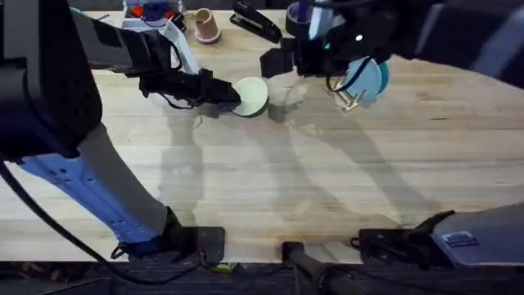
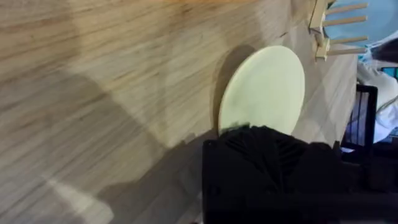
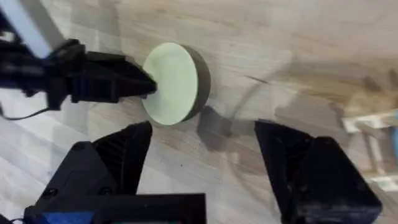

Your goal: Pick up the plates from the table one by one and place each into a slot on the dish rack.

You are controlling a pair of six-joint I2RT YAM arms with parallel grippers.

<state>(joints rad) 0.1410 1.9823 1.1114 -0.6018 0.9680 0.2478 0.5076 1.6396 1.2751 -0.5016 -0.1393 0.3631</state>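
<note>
A pale cream-yellow plate [image 1: 252, 95] [image 3: 173, 82] [image 2: 266, 87] is tilted up over the table [image 1: 262, 188], casting a shadow on the wood. My left gripper [image 1: 235, 95] [image 3: 148, 86] [image 2: 249, 130] is shut on its edge. The dish rack [image 1: 354, 98] [image 2: 336, 28] [image 3: 376, 134] stands to the right of it, with light blue plates [image 1: 370, 78] standing in it. Between the plate and the rack, my right gripper [image 1: 277, 62] [image 3: 204, 127] hovers open, holding nothing.
At the table's back edge stand a pink cup [image 1: 206, 26], a black stapler [image 1: 255, 23] and a dark round roll [image 1: 300, 16]. The wide front half of the tabletop is bare wood.
</note>
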